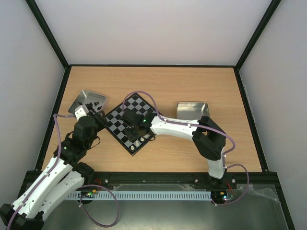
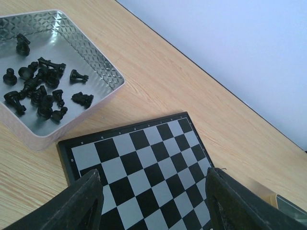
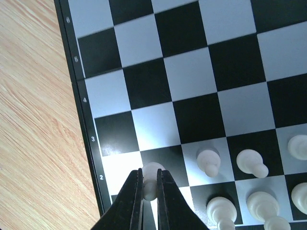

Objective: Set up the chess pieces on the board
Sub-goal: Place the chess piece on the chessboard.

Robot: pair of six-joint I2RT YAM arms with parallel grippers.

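Three white walls (image 1: 153, 28) enclose the pale wooden worktop (image 1: 192, 86); over the board (image 1: 139, 102), the right hand (image 3: 149, 179) clenches a white chess piece (image 3: 152, 169), the left hand (image 2: 153, 201) gapes empty.

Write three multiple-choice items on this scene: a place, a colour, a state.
1. The black pieces lie: A. on bare wood; B. in the metal tray; C. in a bag.
2. The piece in the right hand is: A. black; B. red; C. white.
3. The left hand is: A. open, empty; B. shut on a pawn; C. shut on a cable.
1 B: they sit within its patterned walls. 2 C: it shows cream between the fingers. 3 A: its fingers stand apart, nothing between.
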